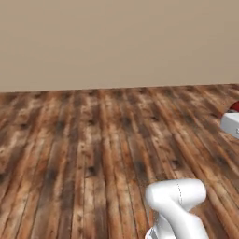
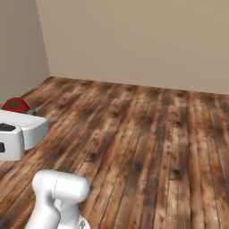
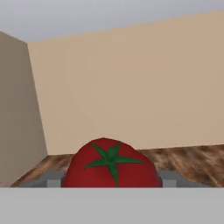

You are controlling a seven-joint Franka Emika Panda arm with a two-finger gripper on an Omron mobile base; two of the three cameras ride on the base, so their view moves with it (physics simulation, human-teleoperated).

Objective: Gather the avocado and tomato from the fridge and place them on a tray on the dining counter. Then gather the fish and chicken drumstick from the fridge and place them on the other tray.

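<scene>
Hand view puts the tomato right at the bottom centre, sitting between the two grey finger pads that show at either side of it, so the gripper is clasped on the fruit, with the jaws spread wide around its body. The tomato is round, glossy and deep red, with a green star-shaped calyx on the face turned to the camera.

From the right base view, the white hand of the arm reaches out at the left edge, and the tomato shows as a small red dome with a green fleck just beyond the hand's far end. The left base view catches the same hand at the right edge as a white block, with a sliver of red tomato above it.

Below and ahead lies a wood-plank floor of reddish-brown boards, streaked with dark knots and pale worn patches, the planks running away toward the walls. A plain, matte beige wall closes the far side, and it meets a darker, shaded wall in a corner at the left of the right base view. The same corner shows behind the tomato in the hand view, under a pale grey ceiling. Between the gripper and the walls the floor lies bare.
</scene>
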